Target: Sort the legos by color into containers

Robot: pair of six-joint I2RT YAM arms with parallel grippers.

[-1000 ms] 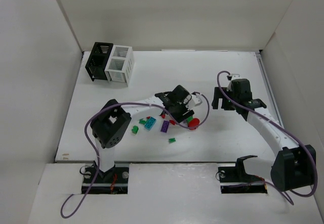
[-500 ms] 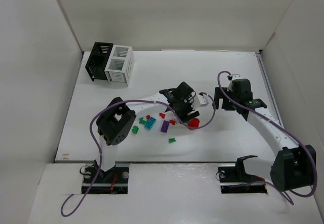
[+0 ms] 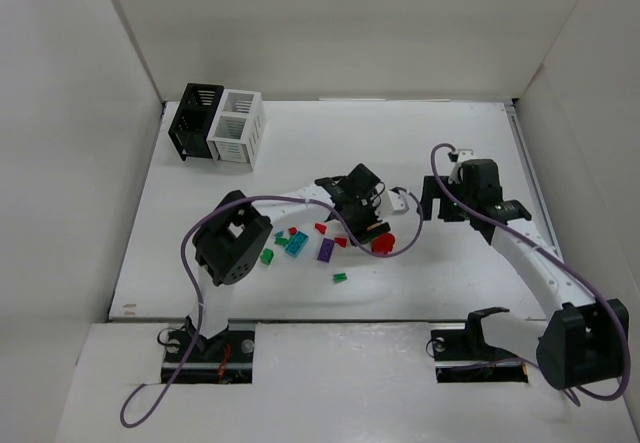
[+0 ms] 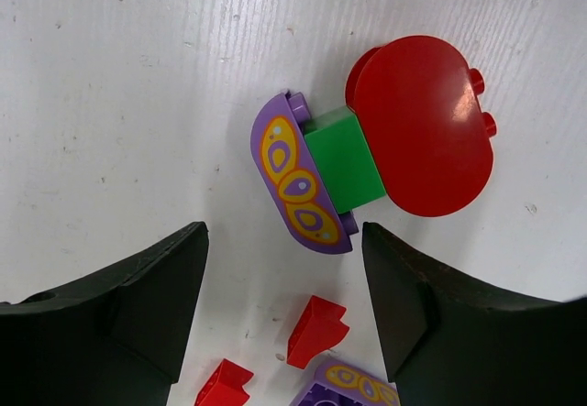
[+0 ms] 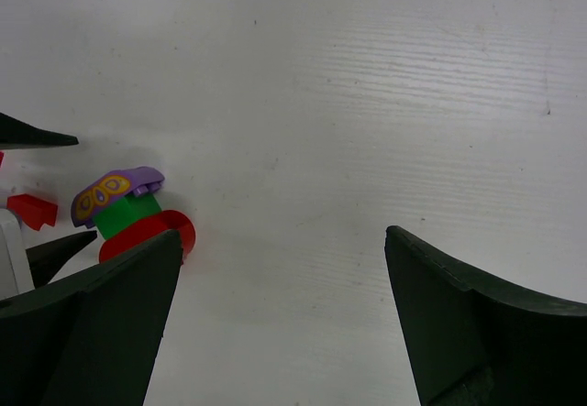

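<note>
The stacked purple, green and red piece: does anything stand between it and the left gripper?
Nothing visible does. The stacked piece lies on the bare table just beyond the open left gripper. Two small red wedges lie farther back, between its jaws.

Bare table (image 3: 200,185) between legos (image 3: 325,250) and containers (image 3: 222,125)

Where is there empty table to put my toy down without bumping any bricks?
Bare table runs along the back, from the white bin to the right wall, and in the near left corner. It is crowded mid-table, where loose bricks lie beside the left arm.
</note>
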